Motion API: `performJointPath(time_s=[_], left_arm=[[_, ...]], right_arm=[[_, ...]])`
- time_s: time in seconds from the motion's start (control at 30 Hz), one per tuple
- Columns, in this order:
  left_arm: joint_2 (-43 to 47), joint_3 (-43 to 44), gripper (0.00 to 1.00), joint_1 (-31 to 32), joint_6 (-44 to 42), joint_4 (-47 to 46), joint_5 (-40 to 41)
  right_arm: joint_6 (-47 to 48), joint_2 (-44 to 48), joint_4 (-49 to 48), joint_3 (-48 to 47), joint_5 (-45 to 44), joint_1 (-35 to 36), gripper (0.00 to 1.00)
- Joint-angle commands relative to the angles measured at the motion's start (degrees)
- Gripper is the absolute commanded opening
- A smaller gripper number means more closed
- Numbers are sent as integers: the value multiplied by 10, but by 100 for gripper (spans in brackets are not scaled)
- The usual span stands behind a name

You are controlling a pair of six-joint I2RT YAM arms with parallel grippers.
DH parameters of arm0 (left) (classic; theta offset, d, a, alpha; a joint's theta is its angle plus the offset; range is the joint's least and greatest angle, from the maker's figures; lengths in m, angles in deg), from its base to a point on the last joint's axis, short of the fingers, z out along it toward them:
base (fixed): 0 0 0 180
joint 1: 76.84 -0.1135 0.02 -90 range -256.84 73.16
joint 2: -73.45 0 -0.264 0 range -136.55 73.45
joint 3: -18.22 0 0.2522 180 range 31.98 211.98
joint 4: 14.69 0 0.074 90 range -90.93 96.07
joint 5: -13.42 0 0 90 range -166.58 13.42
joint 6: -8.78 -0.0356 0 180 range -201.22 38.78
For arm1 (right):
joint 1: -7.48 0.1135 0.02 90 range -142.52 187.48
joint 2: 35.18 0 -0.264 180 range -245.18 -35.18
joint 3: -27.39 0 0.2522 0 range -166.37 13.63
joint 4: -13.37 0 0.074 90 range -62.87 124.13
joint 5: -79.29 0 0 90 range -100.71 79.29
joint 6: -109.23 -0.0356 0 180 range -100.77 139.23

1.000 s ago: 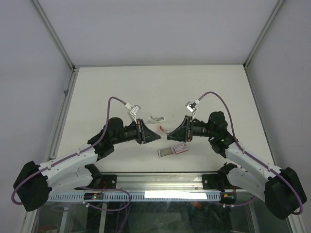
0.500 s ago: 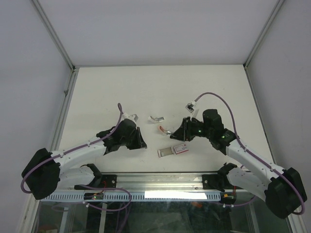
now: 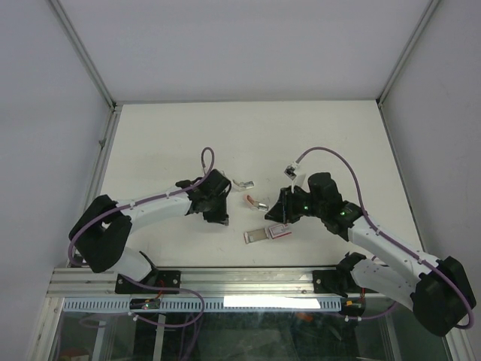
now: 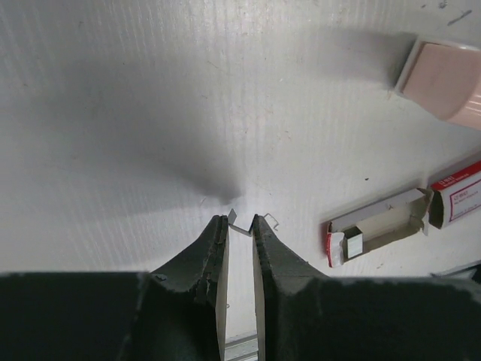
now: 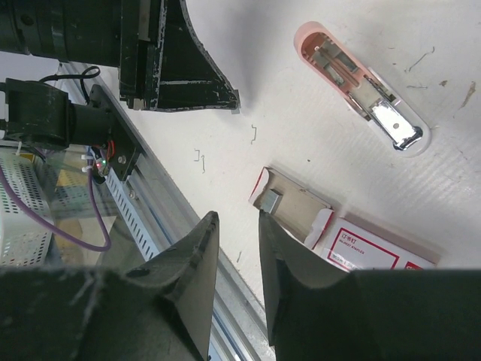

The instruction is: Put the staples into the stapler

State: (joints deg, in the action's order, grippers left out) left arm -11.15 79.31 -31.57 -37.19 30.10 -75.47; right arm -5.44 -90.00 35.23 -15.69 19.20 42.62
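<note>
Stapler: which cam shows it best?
Right wrist: the stapler lies whole in view, with its metal inner parts facing the camera. Left wrist catches only a pink corner of it at the frame edge. Top external shows it small, without detail.

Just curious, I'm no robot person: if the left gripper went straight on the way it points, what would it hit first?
Probably the small loose staple lying right at the left gripper's tips, then the table; depth is hard to judge.
</note>
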Motion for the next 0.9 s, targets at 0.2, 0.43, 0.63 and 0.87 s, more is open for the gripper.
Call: performJointPath(time_s=[0.2,0.43,0.63,0.87], left_arm=[[-57,63,21,-3,-24,60,3],[-33,72,56,-4,-29,59,16],[60,65,80,-89,-88,24,-19],[186,33,95,-335,-184,-47,-131]], right_arm=[[25,14,-4,7,-23,3,31],[3,11,20,-17,-77,14,32],[-86,-22,83,-89,-249,102,32],[-207,-146,146,-208,-429,252,42]])
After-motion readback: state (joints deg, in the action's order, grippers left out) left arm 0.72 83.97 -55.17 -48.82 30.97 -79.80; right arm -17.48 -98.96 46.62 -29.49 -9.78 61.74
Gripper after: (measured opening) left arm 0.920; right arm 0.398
